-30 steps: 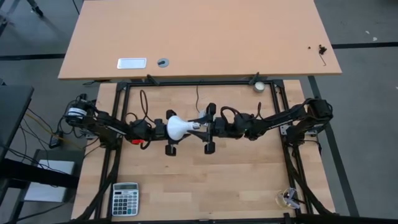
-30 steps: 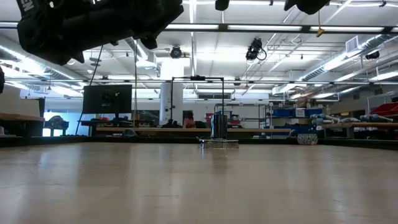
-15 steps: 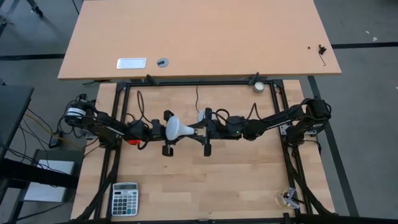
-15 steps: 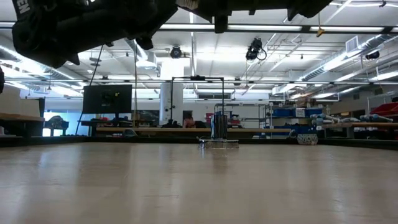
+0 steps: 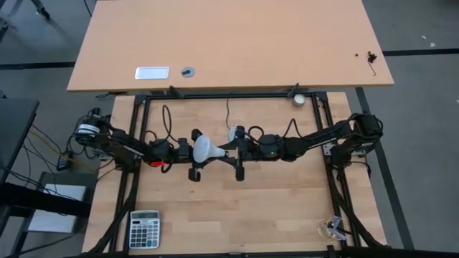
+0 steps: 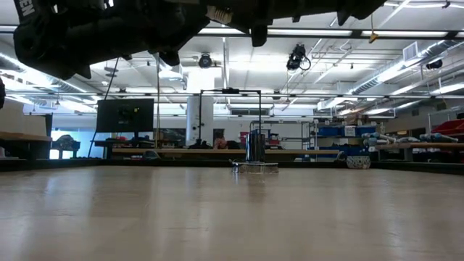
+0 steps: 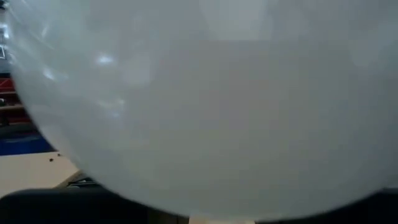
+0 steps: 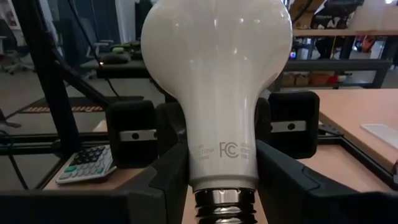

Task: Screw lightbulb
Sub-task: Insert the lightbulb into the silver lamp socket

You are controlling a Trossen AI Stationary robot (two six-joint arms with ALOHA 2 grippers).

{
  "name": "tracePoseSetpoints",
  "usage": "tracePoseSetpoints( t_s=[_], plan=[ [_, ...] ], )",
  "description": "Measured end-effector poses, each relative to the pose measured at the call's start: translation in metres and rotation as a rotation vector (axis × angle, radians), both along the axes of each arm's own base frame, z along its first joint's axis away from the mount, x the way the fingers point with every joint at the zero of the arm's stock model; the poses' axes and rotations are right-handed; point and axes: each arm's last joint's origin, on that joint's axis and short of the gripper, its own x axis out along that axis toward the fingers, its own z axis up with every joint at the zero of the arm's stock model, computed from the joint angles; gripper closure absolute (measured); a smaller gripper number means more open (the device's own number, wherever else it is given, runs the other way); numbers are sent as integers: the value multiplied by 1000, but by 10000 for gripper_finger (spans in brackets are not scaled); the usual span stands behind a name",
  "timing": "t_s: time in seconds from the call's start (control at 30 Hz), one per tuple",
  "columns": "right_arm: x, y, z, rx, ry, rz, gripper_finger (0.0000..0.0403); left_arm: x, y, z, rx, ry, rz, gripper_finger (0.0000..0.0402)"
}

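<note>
Lightbulb [image 5: 204, 149]: white frosted, held in the air above the wooden table [image 5: 237, 215], at centre of the high frame, between the two arms. Long axis: horizontal, running left–right across the frame, level with both forearms. Orientation: rounded dome toward frame left, narrow neck and silvery screw base [image 8: 224, 204] toward frame right. Left gripper [image 5: 192, 150]: enters from frame left, fingers reaching past the dome toward the neck; in its own wrist view the white glass fills almost the whole picture, so the bulb sits hard against that camera. Right gripper [image 5: 240, 149]: enters from frame right, facing the base end; in the right wrist view its dark fingers [image 8: 168, 180] flank the neck on both sides, close against the glass, but whether they press on it or stand just clear cannot be told. Nearer arm: both at the bulb, one per end. Relation governing the next move, as judged: bulb axis and right gripper axis lie roughly in one line, so any turning would go about that shared axis. No socket is seen at the base. Calculator [image 5: 145, 228]: lower left of the table, well apart.
</note>
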Motion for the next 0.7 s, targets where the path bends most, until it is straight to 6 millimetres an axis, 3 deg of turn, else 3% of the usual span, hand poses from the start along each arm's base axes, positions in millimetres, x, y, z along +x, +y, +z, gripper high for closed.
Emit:
tracePoseSetpoints(
  t_s=[0.5, 0.7],
  plan=[
    [-6, 1, 10, -35, -17, 33, 236, 0, -3, 9, -46, -68, -147, 272],
    [-7, 3, 11, -32, -29, 38, 236, 6, -4, 16, -113, -63, -196, 249]
  ],
)
